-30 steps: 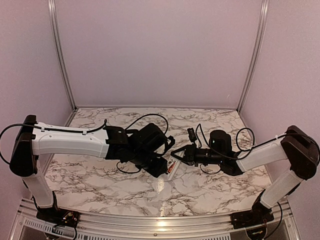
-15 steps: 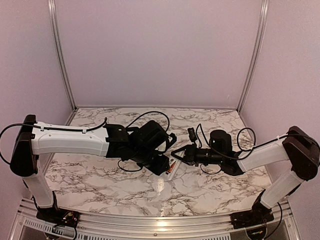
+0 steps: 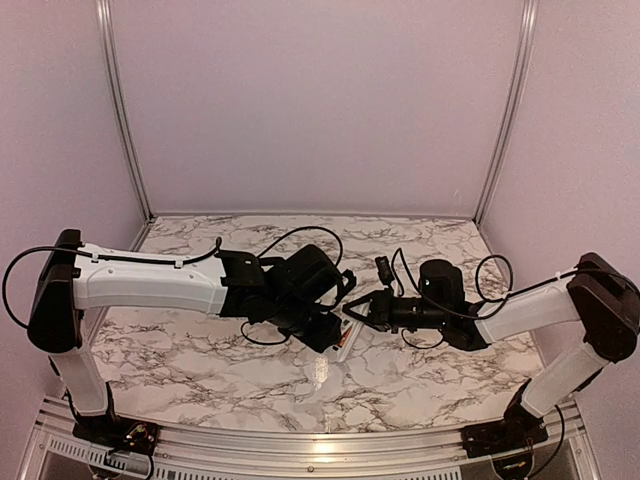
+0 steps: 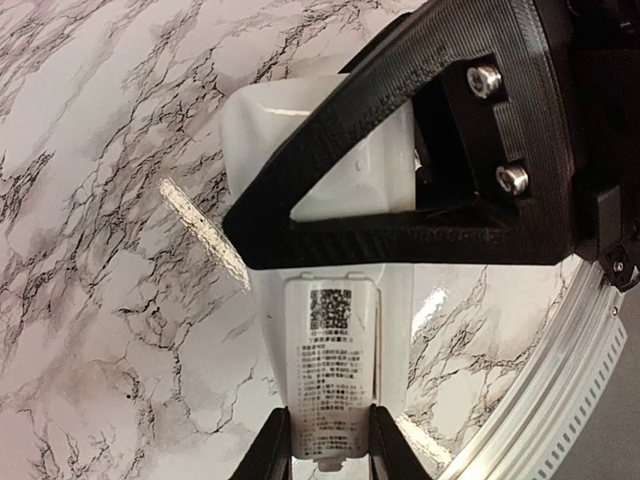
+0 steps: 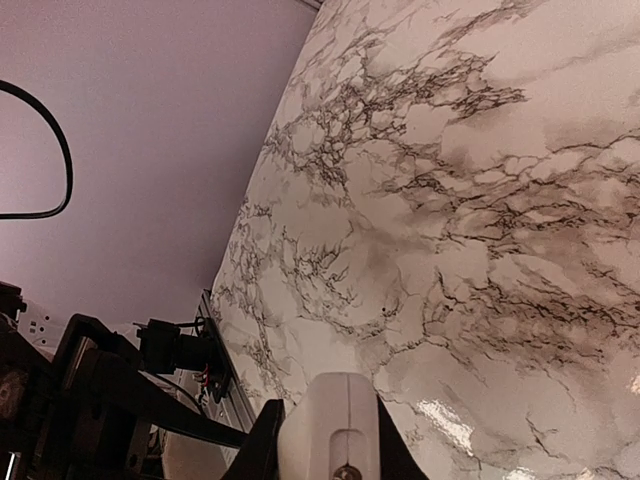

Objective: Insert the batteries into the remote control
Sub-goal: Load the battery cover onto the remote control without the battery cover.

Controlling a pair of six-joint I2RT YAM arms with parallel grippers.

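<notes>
The remote control (image 4: 330, 350) is held off the marble table (image 4: 100, 200) at the centre of the workspace, between the two arms. Its long axis runs roughly near to far. The left gripper (image 4: 330, 445) holds the loose battery cover over its near end, and its far end reaches the right gripper (image 5: 328, 440). The back faces the left wrist camera. The cover carries a rectangular label (image 4: 330, 400) with a QR code (image 4: 331, 310) at its far end and lines of fine print below; the print is too small to read. This labelled panel is not fitted, and orange batteries show in the open bay. The left jaws are clamped on the two long edges of the battery cover. The right jaws are closed on the far end, and one black triangular finger (image 4: 400, 240) crosses the back. An aluminium rail (image 4: 540, 400) borders the near edge of the table.
</notes>
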